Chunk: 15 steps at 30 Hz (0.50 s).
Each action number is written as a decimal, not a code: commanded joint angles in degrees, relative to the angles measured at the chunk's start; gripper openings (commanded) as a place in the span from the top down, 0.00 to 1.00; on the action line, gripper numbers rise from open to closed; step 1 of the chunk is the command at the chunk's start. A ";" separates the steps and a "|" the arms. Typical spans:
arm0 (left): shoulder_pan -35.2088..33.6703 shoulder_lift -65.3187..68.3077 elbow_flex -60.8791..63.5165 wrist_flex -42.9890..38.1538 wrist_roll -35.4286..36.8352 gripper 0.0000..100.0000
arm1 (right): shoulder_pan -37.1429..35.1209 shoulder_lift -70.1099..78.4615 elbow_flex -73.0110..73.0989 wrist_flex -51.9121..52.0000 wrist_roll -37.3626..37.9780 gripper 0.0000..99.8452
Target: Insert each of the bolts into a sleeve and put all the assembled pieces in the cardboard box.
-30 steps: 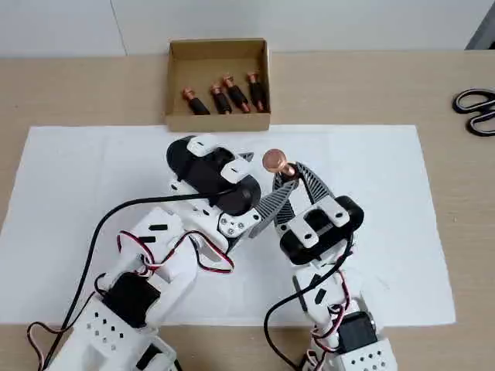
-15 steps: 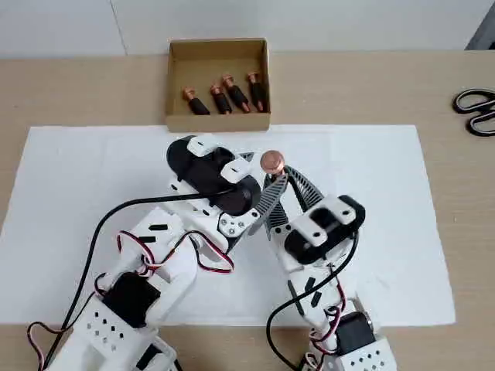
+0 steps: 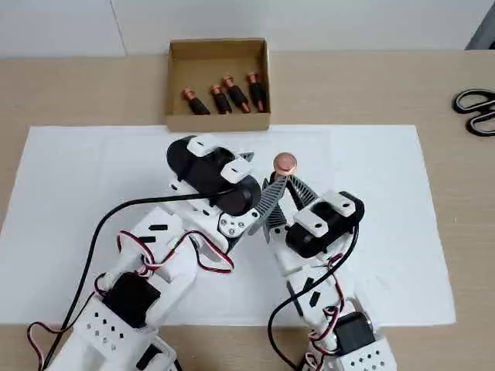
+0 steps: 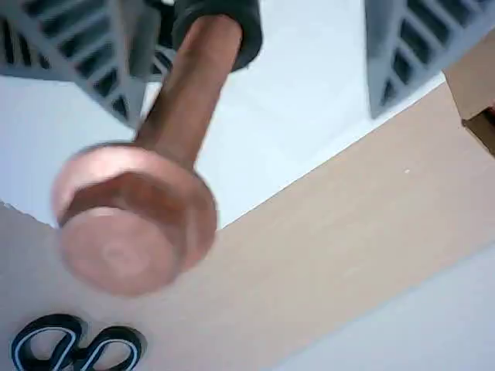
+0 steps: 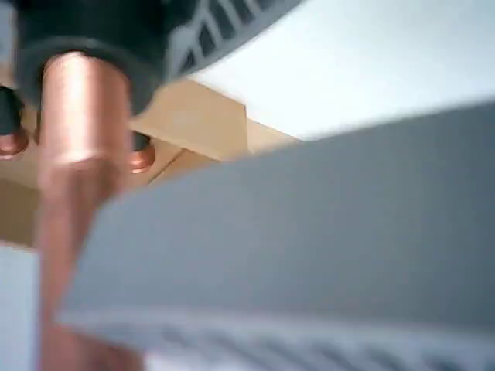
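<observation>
1. Right gripper (image 3: 286, 185) is closed on the bolt (image 3: 285, 164), holding it.
2. Left gripper (image 4: 255, 112) is spread wide around the bolt.
3. Bolt looks partly in its sleeve (image 4: 224, 19), so it likely needs seating before it joins the four pieces (image 3: 224, 97) in the box (image 3: 219, 121).

Left gripper (image 4: 255, 112) spread wide; right gripper (image 3: 285, 182) clamped, angled toward it.

Bright, even light — faint, soft shadows on the white sheet (image 3: 77, 193).
</observation>
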 commanded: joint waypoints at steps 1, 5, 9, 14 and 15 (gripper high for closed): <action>-0.18 -0.53 -2.59 0.26 0.00 0.82 | -0.57 -0.84 0.26 2.59 -0.62 1.00; -0.18 -0.53 -2.59 0.26 0.00 0.82 | -0.48 -0.92 0.26 3.74 -0.62 1.00; -0.18 -0.53 -2.59 0.26 0.00 0.82 | -0.48 -0.92 -0.35 3.47 -0.35 1.00; -0.18 -0.53 -2.59 0.26 0.00 0.82 | 0.40 -0.92 -1.67 3.82 0.00 1.00; -0.18 -0.53 -2.59 0.26 0.00 0.82 | 0.40 -0.92 -1.76 3.82 0.53 1.00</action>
